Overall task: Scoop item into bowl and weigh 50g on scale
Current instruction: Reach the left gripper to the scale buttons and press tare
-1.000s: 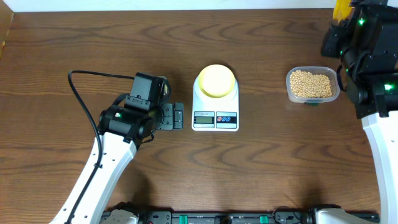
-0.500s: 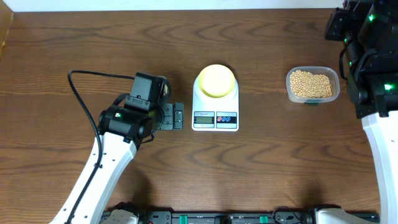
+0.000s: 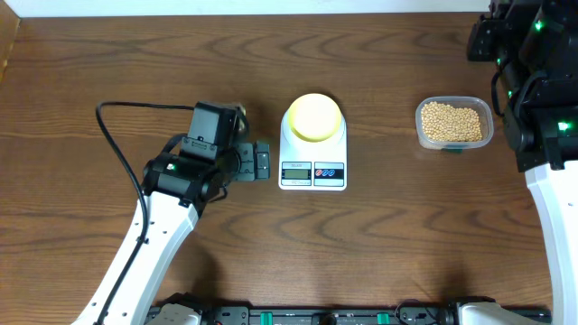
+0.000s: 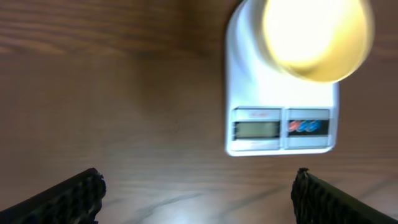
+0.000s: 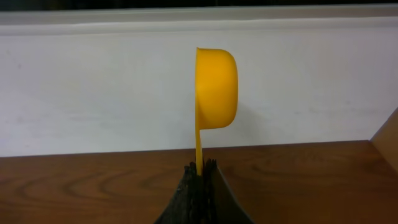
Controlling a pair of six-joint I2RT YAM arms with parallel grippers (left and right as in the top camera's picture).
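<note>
The pale-yellow bowl (image 3: 313, 116) stands on the white scale (image 3: 312, 171) at mid table. The beige beans (image 3: 452, 121) lie heaped in a clear tub (image 3: 421, 135) to the right. My left gripper (image 3: 260, 164) is open and empty just left of the scale. In the left wrist view its fingers (image 4: 198, 186) frame bare wood, with the scale (image 4: 280, 127) and bowl (image 4: 317, 37) ahead. My right gripper (image 5: 200, 168) is shut on the handle of a bright yellow scoop (image 5: 216, 87), held upright on its side. In the overhead view the scoop is hidden.
My right arm (image 3: 533, 81) stands at the far right, beside the tub. A white wall (image 5: 93, 93) runs along the table's back edge. My left arm's black cable (image 3: 113, 135) loops over the table on the left.
My right arm has turned at the top right, and the yellow scoop has left the overhead view. My left gripper has shifted slightly toward the back of the table.
</note>
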